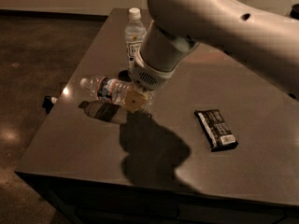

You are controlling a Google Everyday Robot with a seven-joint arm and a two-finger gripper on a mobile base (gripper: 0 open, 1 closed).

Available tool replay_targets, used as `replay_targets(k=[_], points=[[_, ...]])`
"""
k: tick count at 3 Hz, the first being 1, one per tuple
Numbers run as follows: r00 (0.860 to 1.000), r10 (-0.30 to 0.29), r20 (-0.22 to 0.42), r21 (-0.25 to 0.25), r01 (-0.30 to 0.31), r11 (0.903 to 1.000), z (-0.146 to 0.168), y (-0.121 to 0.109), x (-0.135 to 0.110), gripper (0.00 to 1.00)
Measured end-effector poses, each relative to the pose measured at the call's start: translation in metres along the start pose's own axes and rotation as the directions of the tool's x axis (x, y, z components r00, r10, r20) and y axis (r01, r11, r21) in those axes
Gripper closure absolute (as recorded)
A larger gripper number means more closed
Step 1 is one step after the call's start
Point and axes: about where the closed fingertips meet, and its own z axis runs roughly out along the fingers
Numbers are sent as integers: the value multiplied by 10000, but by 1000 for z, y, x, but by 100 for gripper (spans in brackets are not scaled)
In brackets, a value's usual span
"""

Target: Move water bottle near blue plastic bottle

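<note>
The water bottle [106,88] is clear and ribbed with a red-white-blue label. It lies horizontal, cap to the left, held a little above the table with its shadow beneath. My gripper [138,100] is shut on its base end, under the big white arm. The blue plastic bottle [134,35] stands upright at the back of the table, white cap and white label, just behind the arm's wrist and partly hidden by it. The water bottle is a short way in front of it.
A black snack bar [216,129] lies on the grey table [84,143] to the right. A small dark object [48,103] sits off the table's left edge. The floor lies beyond the left and front edges.
</note>
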Motion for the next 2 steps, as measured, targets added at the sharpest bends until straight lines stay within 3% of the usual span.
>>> replay_targets(k=[1,2], points=[[10000,-55,42,32,55,10000,7,-20,-12,100],[9999,-19,-123,362,23,9993,12,-49,-17,74]])
